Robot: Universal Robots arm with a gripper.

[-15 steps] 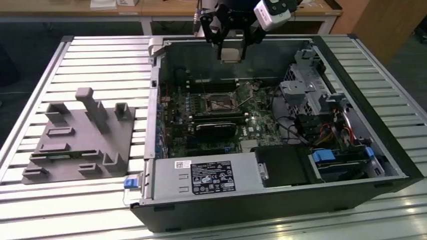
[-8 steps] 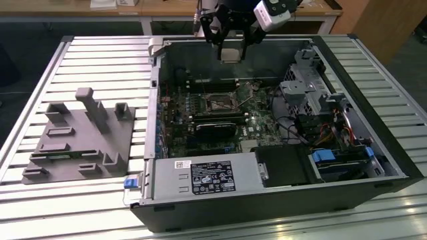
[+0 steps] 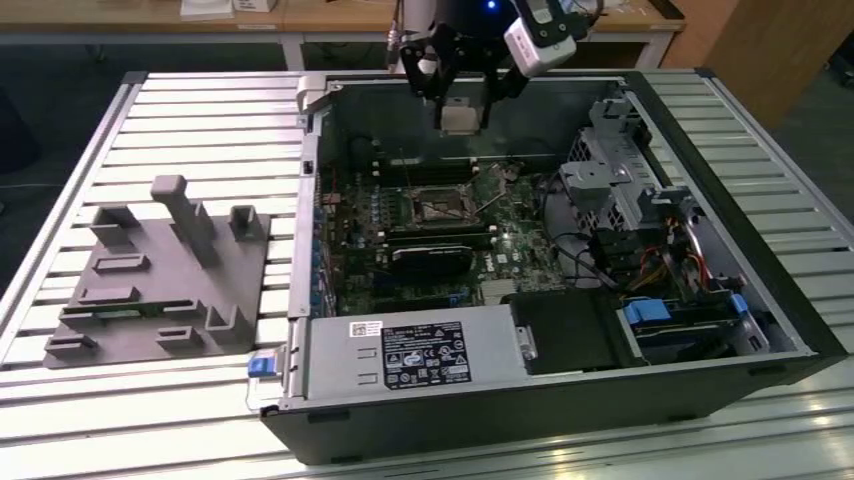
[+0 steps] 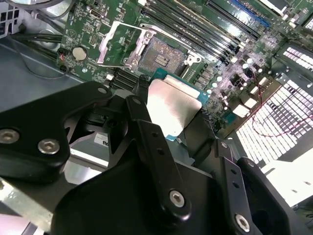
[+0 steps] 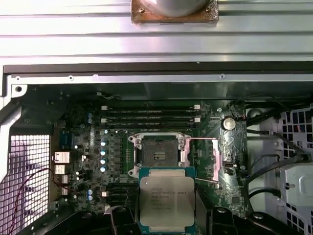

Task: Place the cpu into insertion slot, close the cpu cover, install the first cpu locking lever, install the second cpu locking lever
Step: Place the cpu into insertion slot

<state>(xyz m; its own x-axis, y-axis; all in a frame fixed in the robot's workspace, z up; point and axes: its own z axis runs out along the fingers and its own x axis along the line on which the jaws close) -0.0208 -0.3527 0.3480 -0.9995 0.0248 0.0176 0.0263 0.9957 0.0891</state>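
Silver slatted metal table (image 3: 200,110) spans the whole exterior view. On it, filling the middle and the exterior view's right, lies a black tower computer case (image 3: 534,410) with its side open towards me. Inside, a green motherboard (image 3: 354,280) covers the case floor. A grey moulded fixture block with upright posts (image 3: 154,290) sits on the slats at the exterior view's left, well apart from the case.

My black two-fingered gripper (image 3: 463,105) hangs at the upper middle of the exterior view, over the far part of the case. Its jaws are clamped on the small square cpu with a pale silver-grey metal top (image 3: 461,118), one finger on each of two opposite edges. In both wrist views I see the chip (image 5: 167,198) (image 4: 171,105) held flat, metal top up, above the board and clear of it.

The square insertion slot (image 5: 159,154) lies bare near the middle of the board, just beyond the chip in the first wrist view. The thin silver-grey frame of the cpu cover (image 4: 106,45) is swung open beside that slot.
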